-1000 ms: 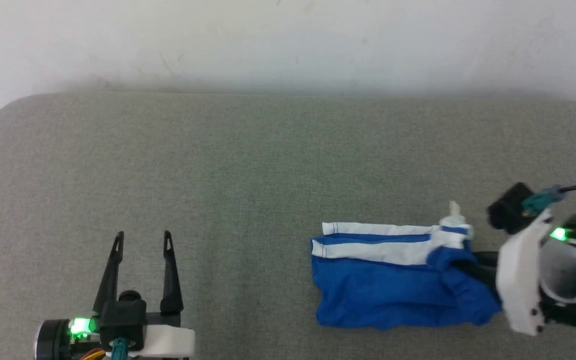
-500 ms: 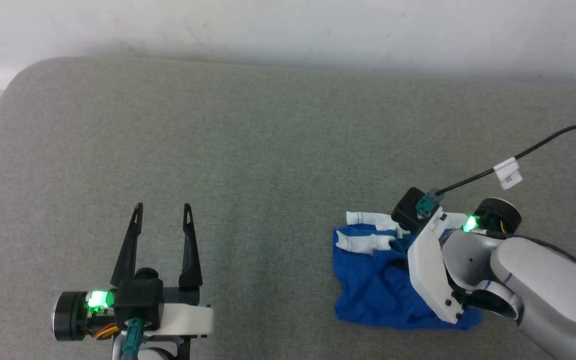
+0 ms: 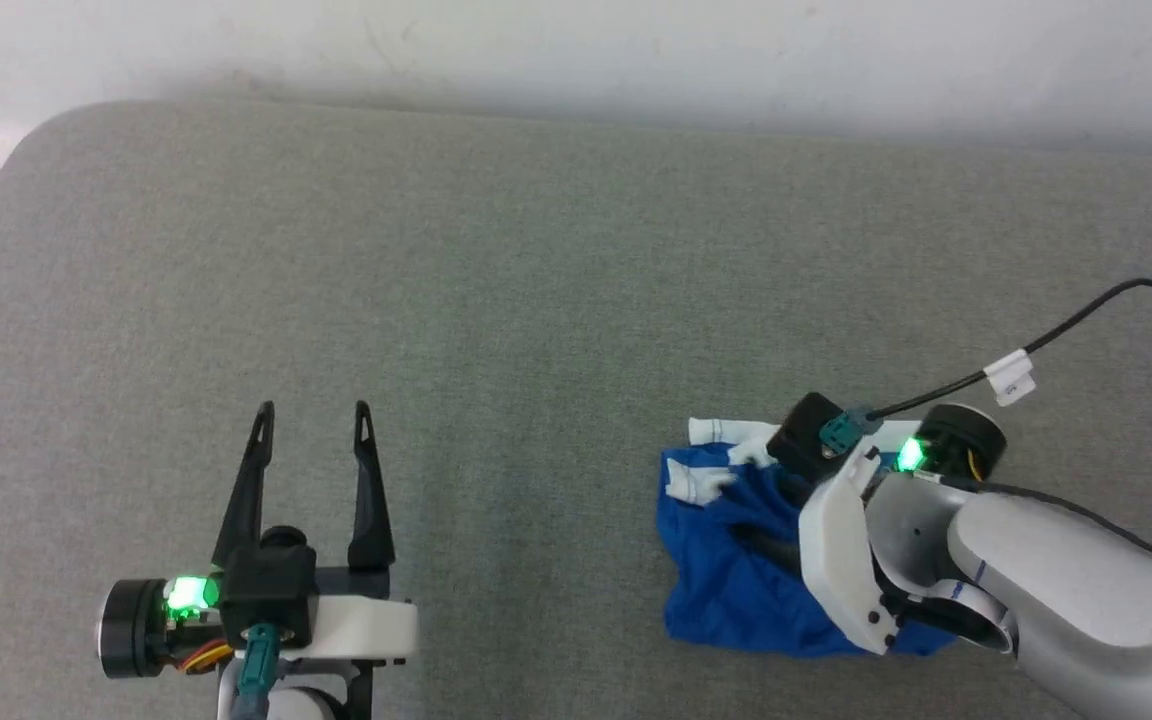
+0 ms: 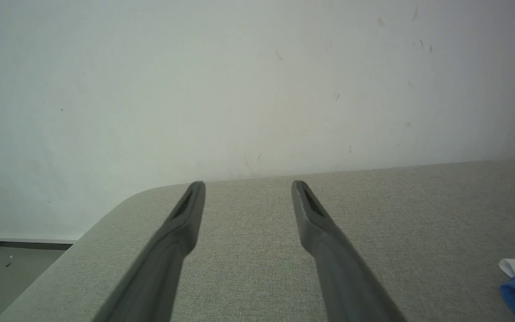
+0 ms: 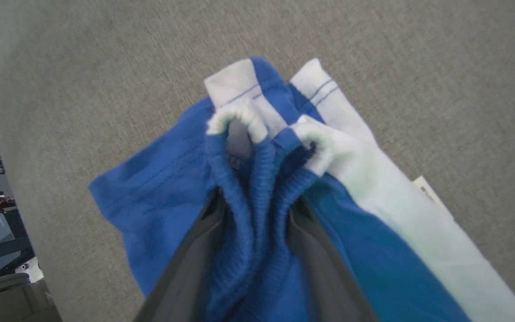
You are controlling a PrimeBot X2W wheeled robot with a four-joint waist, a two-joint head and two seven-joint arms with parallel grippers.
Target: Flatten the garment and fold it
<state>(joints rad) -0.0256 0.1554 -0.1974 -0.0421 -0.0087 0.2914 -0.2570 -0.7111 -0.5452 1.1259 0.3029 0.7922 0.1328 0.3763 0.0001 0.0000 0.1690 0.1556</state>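
Head view: the garment (image 3: 736,590) lies bunched on the grey fabric-covered table (image 3: 496,300), right of centre and towards the near edge. It is blue, with white striped parts crumpled at its far-left corner. The right arm's pale wrist housing (image 3: 841,550) sits over the garment's right side, and a black cable (image 3: 1086,315) with a white tag runs from it. A pale wall (image 3: 576,50) stands behind the table.

The left end effector (image 3: 314,408) is at lower left, well apart from the garment. Its fingers are spread wide with nothing between them and point away from the robot.

Right wrist view: the right end effector (image 5: 256,199) points down into the garment. Its two dark fingers (image 5: 195,259) stand apart, with folds of the ribbed waistband (image 5: 239,232) gathered in the gap and touching both inner faces. I cannot tell whether they press on the fabric. The white stripes fan out past the fingertips, and a small white label (image 5: 427,190) lies on the table at the garment's edge.

Left wrist view: a corner of the garment shows at the lower right edge.
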